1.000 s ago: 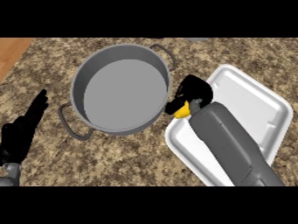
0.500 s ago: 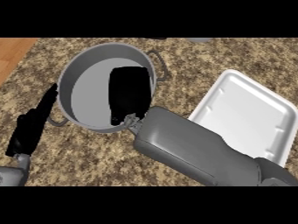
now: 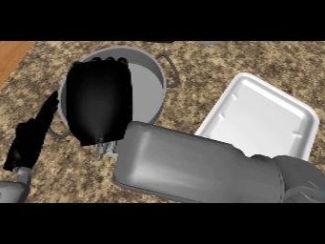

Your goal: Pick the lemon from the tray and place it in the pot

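Observation:
The grey pot [image 3: 149,90] stands at the back left of the counter. My right hand [image 3: 98,105] hangs over its left half, back of the hand towards me, fingers curled down at the far end. The lemon is hidden; it shows neither on the tray nor in the visible part of the pot. To the right lies the white tray [image 3: 263,114] with nothing on it. My left hand [image 3: 31,138] rests open at the left edge, fingers up, beside the pot.
My right forearm [image 3: 193,167] crosses the counter's front and covers the tray's near left corner. The pot's handle [image 3: 170,71] sticks out towards the tray. Wooden floor [image 3: 3,62] shows beyond the counter's left edge.
My right hand carried the lemon from the tray's edge leftwards over the pot and now covers the pot's left half. The tray lies bare. The left hand stayed put.

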You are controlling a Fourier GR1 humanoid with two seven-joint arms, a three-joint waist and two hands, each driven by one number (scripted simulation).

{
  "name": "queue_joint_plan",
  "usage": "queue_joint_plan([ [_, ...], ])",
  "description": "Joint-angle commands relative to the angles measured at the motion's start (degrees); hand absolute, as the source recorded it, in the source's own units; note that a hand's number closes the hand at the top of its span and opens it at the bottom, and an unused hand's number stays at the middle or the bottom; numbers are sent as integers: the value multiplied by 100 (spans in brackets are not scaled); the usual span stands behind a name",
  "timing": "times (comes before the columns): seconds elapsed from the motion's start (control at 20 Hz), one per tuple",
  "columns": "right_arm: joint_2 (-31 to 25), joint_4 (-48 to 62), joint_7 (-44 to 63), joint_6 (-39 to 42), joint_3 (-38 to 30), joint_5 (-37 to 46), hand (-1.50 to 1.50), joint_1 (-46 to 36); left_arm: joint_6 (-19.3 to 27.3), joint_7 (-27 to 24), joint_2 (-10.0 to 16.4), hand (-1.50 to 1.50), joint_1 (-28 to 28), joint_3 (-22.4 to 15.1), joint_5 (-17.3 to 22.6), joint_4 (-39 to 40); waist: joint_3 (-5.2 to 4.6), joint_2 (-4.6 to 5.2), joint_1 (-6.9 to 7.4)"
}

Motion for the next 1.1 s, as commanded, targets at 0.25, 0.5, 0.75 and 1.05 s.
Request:
queue_joint_plan([
  [0.25,86,310,1205,-1364,24,215,150,-429,42,-46,-42,0,73,127,32,56,3,59,-255],
  [0.5,86,740,960,-1686,-152,53,150,-609,128,-86,-85,0,117,215,12,83,4,77,-294],
  [0.75,87,1677,107,-1881,-421,-173,150,-776,10,-328,-14,0,246,325,26,153,6,107,-373],
  [1.05,88,2743,-796,-2561,-487,-577,150,-610,-96,174,117,0,-37,397,105,-203,11,155,-261],
])
